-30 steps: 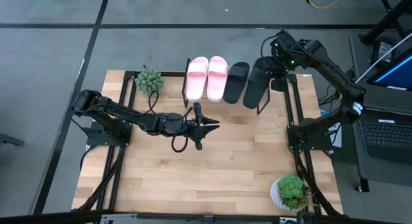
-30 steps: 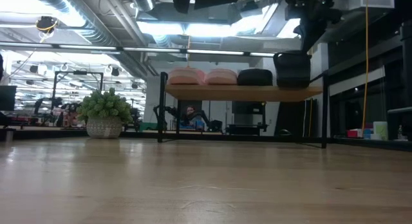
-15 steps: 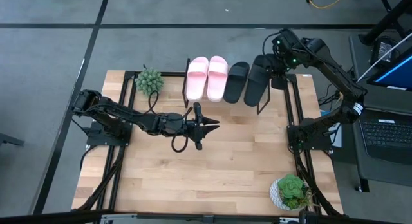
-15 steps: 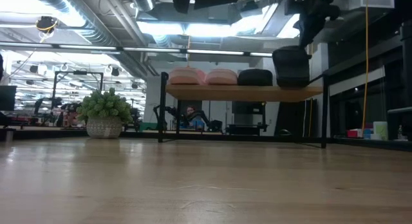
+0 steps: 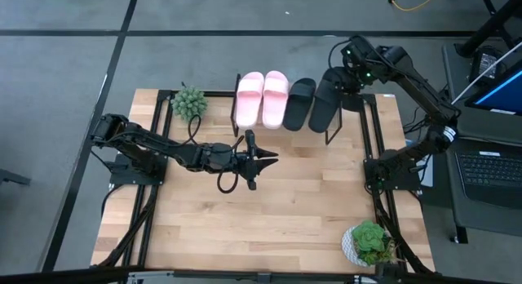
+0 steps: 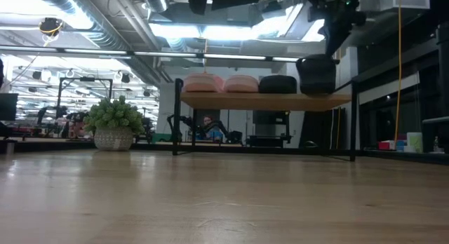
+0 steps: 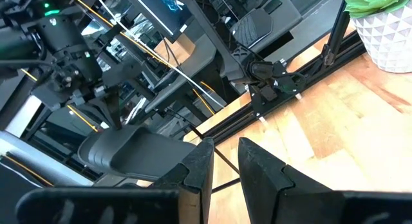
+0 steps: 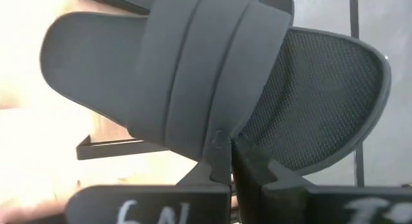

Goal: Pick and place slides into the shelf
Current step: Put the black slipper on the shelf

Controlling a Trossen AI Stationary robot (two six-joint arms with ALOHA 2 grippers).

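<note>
Four slides point(image 5: 285, 101) side by side atop shelf point(image 6: 266, 101)

Two pink slides point(image 6: 221, 83) and two black ones point(image 6: 278, 83) sit on the shelf point(image 6: 266, 100).

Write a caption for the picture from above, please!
Right gripper sets the last black sandal on the shelf beside three others.

A small green potted plant point(image 5: 189, 103) stands at the far left corner of the wooden tabletop point(image 5: 269, 219), and shows in the low view in a pale woven pot. A second green plant point(image 5: 369, 241) in a white faceted pot sits at the near right corner. An open laptop point(image 5: 493, 166) rests beside the table on its right
</note>
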